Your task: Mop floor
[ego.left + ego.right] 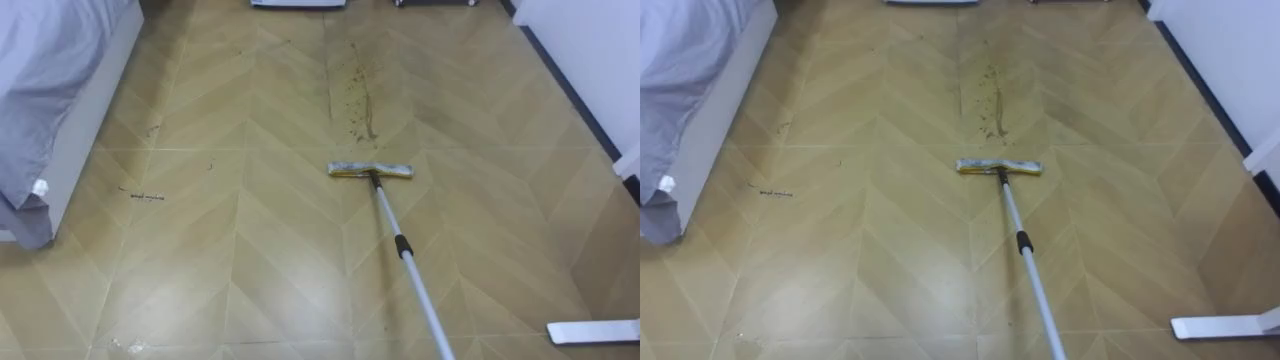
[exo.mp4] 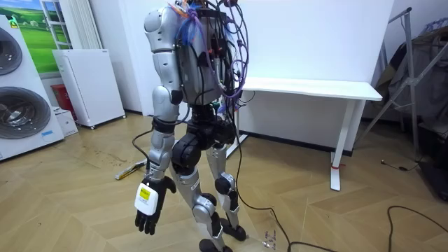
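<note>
- Mop (image 1: 370, 170) lies on the wooden floor (image 1: 250, 270) ahead of the robot, its flat yellow-edged head pressed down near the middle of the scene.
- Its pale handle (image 1: 410, 270) slants from the head toward the near right and leaves the lower edge of the eye views; what holds that end cannot be told.
- A streak of dark dirt (image 1: 355, 100) runs away from the robot just beyond the mop head, apart from it.
- A small bit of debris (image 1: 145, 196) lies to the left of the mop, near the bed (image 1: 50, 90), which stands along the left side under a grey cover.
- The white foot of a table (image 1: 593, 332) rests on the floor at the near right, beside the handle but not touching it.
- In the room view the robot stands upright with the white table on its right, facing a white fridge (image 2: 87, 84) and the washing machines (image 2: 21, 91).
- The left hand (image 2: 150, 203) hangs at the robot's side, its fingers loose and holding nothing.
</note>
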You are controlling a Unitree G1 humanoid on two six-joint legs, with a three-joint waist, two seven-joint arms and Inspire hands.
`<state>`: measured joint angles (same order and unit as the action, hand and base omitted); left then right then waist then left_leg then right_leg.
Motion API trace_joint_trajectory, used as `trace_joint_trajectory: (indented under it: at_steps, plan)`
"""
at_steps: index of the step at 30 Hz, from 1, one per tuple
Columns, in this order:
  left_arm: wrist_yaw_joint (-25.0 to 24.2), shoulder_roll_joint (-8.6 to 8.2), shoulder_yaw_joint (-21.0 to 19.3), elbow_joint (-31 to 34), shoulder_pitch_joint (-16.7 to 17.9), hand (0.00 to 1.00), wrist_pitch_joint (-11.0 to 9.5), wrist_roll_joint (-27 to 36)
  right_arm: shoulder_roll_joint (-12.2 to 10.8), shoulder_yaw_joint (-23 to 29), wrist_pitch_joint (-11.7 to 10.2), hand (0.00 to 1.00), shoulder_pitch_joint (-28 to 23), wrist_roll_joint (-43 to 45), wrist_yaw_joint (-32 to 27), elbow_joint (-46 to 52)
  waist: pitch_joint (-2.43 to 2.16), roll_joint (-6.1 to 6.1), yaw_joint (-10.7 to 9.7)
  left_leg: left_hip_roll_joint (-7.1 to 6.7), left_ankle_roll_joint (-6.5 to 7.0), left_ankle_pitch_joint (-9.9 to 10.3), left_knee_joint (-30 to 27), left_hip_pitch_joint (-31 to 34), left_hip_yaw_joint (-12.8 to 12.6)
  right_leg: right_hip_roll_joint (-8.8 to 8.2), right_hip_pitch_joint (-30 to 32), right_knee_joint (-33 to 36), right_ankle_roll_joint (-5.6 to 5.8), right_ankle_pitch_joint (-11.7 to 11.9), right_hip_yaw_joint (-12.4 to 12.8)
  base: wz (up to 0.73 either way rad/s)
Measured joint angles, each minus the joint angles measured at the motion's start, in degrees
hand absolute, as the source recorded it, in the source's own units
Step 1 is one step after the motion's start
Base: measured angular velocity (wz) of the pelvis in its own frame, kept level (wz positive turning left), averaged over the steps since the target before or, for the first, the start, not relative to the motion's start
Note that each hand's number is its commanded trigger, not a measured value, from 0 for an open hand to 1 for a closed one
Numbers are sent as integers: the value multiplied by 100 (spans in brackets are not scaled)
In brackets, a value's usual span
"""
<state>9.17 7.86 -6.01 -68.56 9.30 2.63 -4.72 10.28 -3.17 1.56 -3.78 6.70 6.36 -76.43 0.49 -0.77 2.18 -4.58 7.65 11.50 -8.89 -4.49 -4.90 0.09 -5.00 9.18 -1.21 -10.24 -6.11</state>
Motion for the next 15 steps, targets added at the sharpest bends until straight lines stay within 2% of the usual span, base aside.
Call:
trace_joint_trajectory:
  at_steps: [5,15]
  plan:
    - [-100,0,6,49,-16,0,98,3,-6,5,50,100,3,1,60,1,-8,-23,-39,-2,1,0,-4,33,26,1,15,-22,-1,0,-29,1]
    - [-264,-3,-21,-1,-98,0,117,2,-14,87,48,100,-74,44,85,12,-11,-29,-45,-3,1,1,17,101,30,4,83,-45,-1,1,3,0]
